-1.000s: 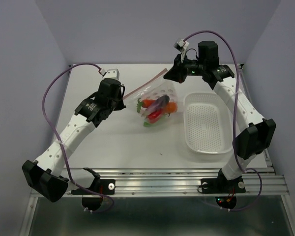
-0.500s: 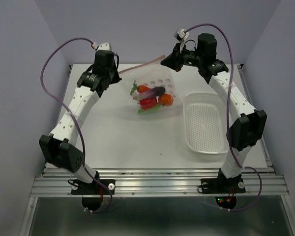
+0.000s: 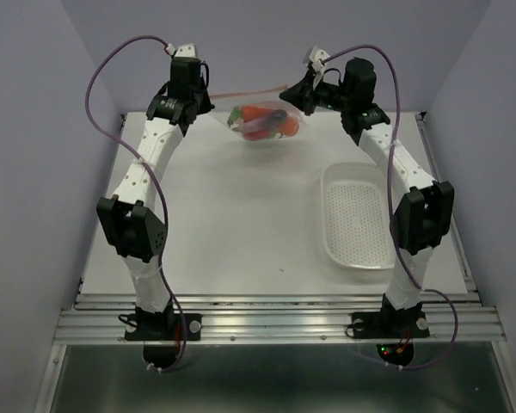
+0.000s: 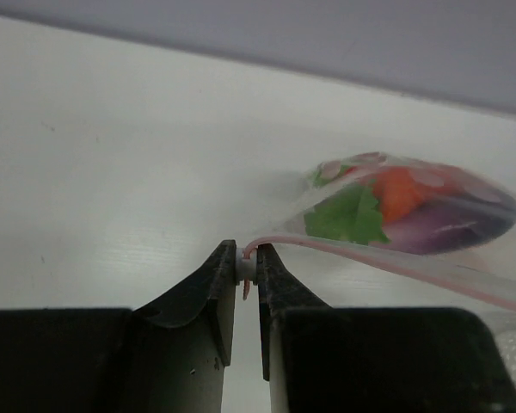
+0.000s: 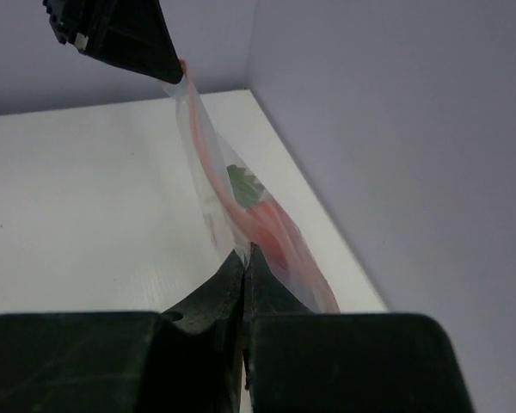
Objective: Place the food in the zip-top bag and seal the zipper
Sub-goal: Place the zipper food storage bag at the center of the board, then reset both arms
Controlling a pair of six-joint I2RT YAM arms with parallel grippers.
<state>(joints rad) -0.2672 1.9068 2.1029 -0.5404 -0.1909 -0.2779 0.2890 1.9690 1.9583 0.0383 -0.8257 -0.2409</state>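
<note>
Hanging between the two raised arms, the zip-top bag point(image 3: 262, 129) is held clear of the table point(image 3: 241, 224) near its far edge. The left gripper point(image 4: 248, 268) is narrowed to a slit and pinches one end of the zipper point(image 4: 387, 262). The right gripper point(image 5: 243, 258) is pressed fully together on the opposite corner of the bag's mouth. The zipper is drawn taut and lies roughly level, its long axis running left to right from one gripper to the other, with the bag's body sagging below it. The food point(image 3: 258, 114) is gathered at the bottom of the bag. A green leafy top, an orange-red piece and a purple piece are distinguished in the left wrist view; the remaining pieces overlap and cannot be separated. Whether the zipper is sealed cannot be told. A white perforated basket point(image 3: 357, 215) is seen on the table at the right, well apart from the bag.
</note>
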